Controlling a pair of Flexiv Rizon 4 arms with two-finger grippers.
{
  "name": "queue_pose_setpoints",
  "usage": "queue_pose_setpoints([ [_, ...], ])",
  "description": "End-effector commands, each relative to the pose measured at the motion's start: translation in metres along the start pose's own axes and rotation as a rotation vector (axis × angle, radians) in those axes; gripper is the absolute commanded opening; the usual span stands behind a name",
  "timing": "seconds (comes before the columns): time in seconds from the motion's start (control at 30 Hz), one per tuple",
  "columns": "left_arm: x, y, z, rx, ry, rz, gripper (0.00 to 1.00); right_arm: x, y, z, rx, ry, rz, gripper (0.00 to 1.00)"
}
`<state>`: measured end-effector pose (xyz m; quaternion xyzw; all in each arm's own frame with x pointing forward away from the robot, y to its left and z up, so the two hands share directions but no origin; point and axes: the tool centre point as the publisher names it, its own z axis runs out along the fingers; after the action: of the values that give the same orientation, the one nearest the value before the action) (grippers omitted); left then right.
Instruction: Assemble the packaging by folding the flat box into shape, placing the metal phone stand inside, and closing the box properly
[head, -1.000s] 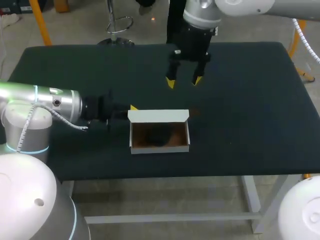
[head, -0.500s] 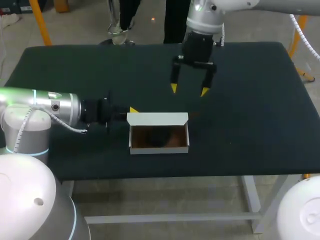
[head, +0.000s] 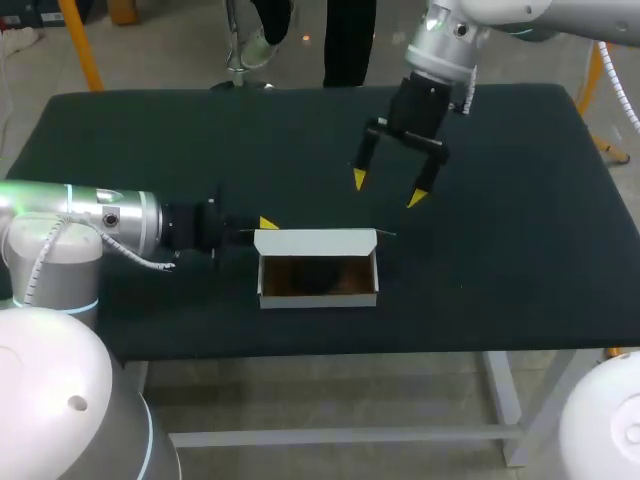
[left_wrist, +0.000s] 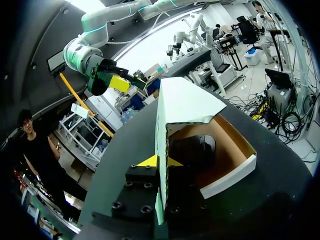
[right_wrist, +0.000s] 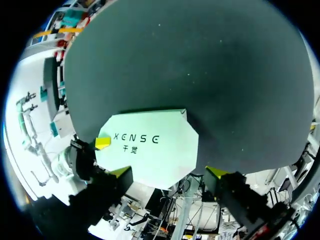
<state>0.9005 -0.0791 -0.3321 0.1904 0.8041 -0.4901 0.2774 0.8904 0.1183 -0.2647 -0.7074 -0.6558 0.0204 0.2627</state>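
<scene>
The white cardboard box (head: 318, 290) lies open near the table's front edge, its lid (head: 316, 240) standing up along the far side. A dark metal phone stand (head: 318, 277) rests inside on the brown floor. My left gripper (head: 262, 226) is at the box's left end, shut on the upright white panel (left_wrist: 161, 150), which runs edge-on between its yellow tips. The stand (left_wrist: 192, 149) lies just ahead of it. My right gripper (head: 388, 190) hangs open and tilted, above and behind the box's right half. In the right wrist view the lid (right_wrist: 150, 150) lies ahead of its spread fingers (right_wrist: 168, 172).
The dark tabletop (head: 520, 230) stretches wide to the right of the box and behind it. The table's front edge (head: 330, 350) runs close below the box. My left arm (head: 90, 215) lies low over the left side.
My right gripper has swung right and down toward the box's far right corner, tilting as it went. The left gripper and box have hardly moved.
</scene>
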Motion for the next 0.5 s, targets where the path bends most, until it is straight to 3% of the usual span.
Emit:
queue_pose_setpoints([
  [0.03, 0.005, 0.003, 0.001, 0.015, -0.005, 0.007, 0.00, 0.002, -0.002, 0.002, 0.002, -0.008, -0.005, 1.00],
  [0.23, 0.007, 0.005, 0.001, 0.015, -0.006, 0.022, 0.00, 0.004, -0.003, 0.012, 0.049, 0.004, -0.049, 1.00],
  [0.3, 0.008, 0.005, 0.001, 0.015, -0.007, 0.031, 0.00, 0.002, -0.004, 0.016, 0.057, 0.004, -0.050, 0.78],
  [0.37, 0.010, 0.005, 0.001, 0.017, -0.011, 0.041, 0.00, 0.001, -0.005, 0.019, 0.066, 0.007, -0.057, 0.71],
  [0.43, 0.010, 0.005, 0.001, 0.022, -0.014, 0.047, 0.00, -0.001, -0.006, 0.022, 0.073, 0.005, -0.060, 0.50],
  [0.5, 0.011, 0.005, 0.001, 0.023, -0.020, 0.052, 0.00, -0.003, -0.007, 0.025, 0.081, 0.004, -0.062, 0.48],
])
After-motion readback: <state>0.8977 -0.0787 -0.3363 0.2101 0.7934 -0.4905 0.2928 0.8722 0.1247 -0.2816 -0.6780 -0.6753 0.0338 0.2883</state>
